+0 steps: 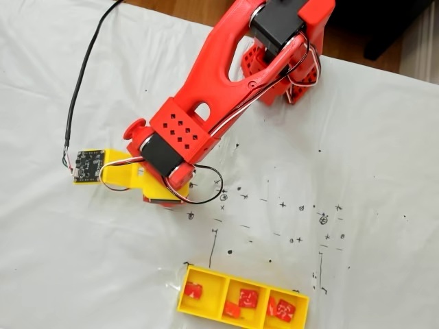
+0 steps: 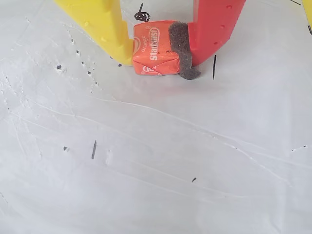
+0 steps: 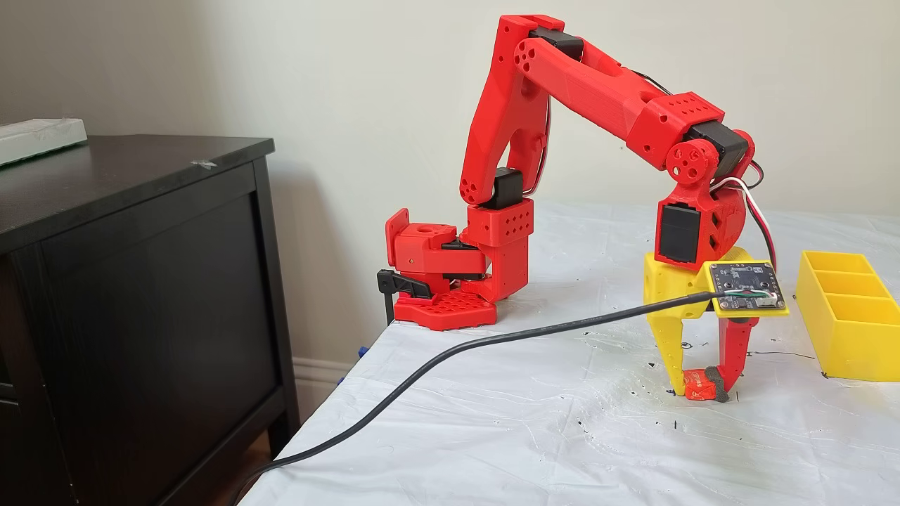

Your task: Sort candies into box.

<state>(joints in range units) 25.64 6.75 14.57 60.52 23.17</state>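
Candy [image 2: 155, 48], an orange-red wrapped square with white lettering, sits pinched in the claw [image 2: 157, 51] at about twelve o'clock in the wrist view, the yellow finger [image 2: 105, 27] pressed to its left side and the red finger's grey pad [image 2: 181, 48] to its right, so the claw is closed down to the candy's width. In a fixed view from the side the candy [image 3: 700, 386] rests on the white-covered surface [image 3: 527, 429], with the box [image 3: 844, 316] off toward three o'clock of it. In a fixed view from above, the box [image 1: 206, 310] lies at five o'clock of the claw, well apart, its three compartments holding more candies [image 1: 248, 297].
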